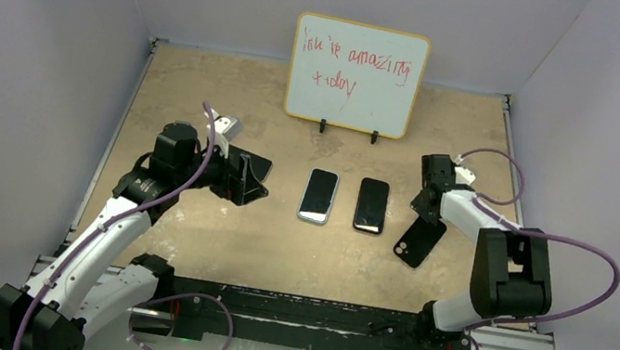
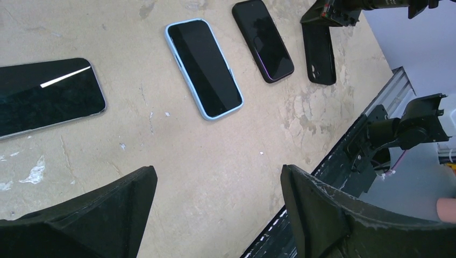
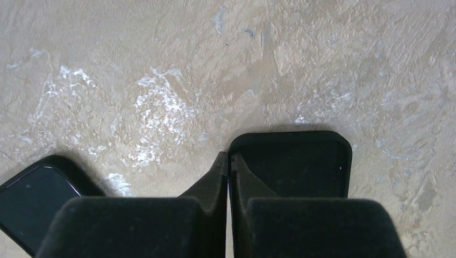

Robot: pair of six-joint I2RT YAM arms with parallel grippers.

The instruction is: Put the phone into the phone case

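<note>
A: What lies nearest the bases?
B: The black slab [image 3: 301,161]. The right gripper [image 3: 228,161] has its 2 fingers pressed together at the slab's corner.
A: And the phone [image 1: 371,205]?
B: Flat on the table [image 1: 188,212], screen up, between that slab and the phone case [image 2: 206,116], touching neither. The left gripper [image 2: 216,173] gapes wide. The whiteboard [image 1: 357,74] stands farthest.

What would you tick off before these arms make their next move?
1. Slim black phone with thin reddish rim reachable: ok, flat, untouched.
2. Light blue phone case vacant: not ok, a dark screen seems to fill it.
3. Left hand free: ok, open, empty.
4. Right hand grip: ok, shut on the rim of the black phone-shaped shell.
5. Right thing gripped: not ok, that shell is neither phone nor blue case.
6. Shell lifted off the table: not ok, still on it.
</note>
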